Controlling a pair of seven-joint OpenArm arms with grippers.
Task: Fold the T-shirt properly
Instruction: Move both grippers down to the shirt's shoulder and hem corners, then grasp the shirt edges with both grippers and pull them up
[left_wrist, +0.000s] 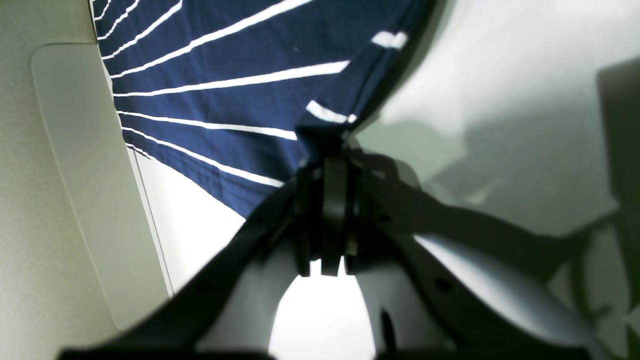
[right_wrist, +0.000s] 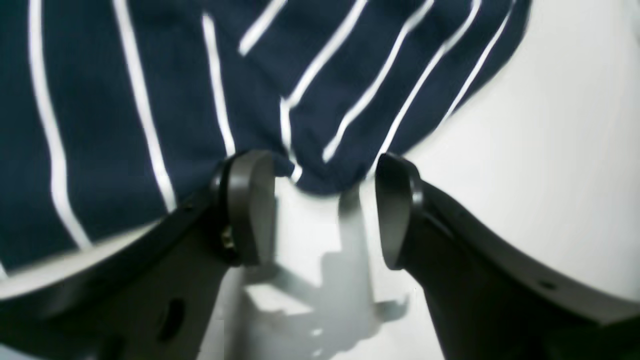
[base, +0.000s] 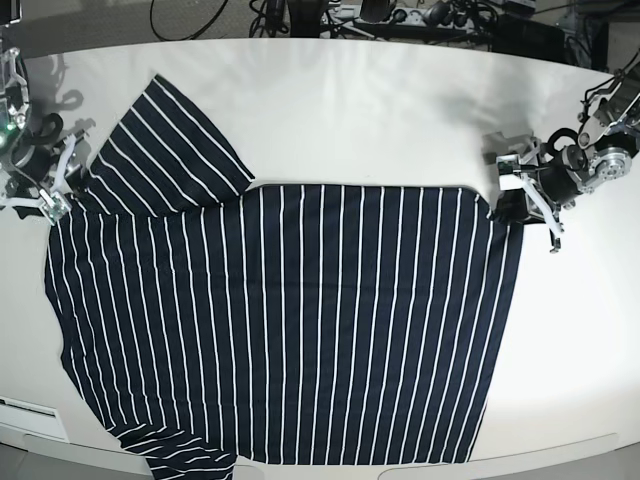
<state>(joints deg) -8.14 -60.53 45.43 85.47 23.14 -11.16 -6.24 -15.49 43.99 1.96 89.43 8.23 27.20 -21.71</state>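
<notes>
Base view: T-shirt (base: 300, 320) spread flat on table (base: 400, 110); left gripper (left_wrist: 327, 150) pinches its corner, right gripper (right_wrist: 325, 210) spread, cloth unheld; next needs regrasp.

Dark curved gripper (right_wrist: 325, 210) fingers, screw holes
</notes>
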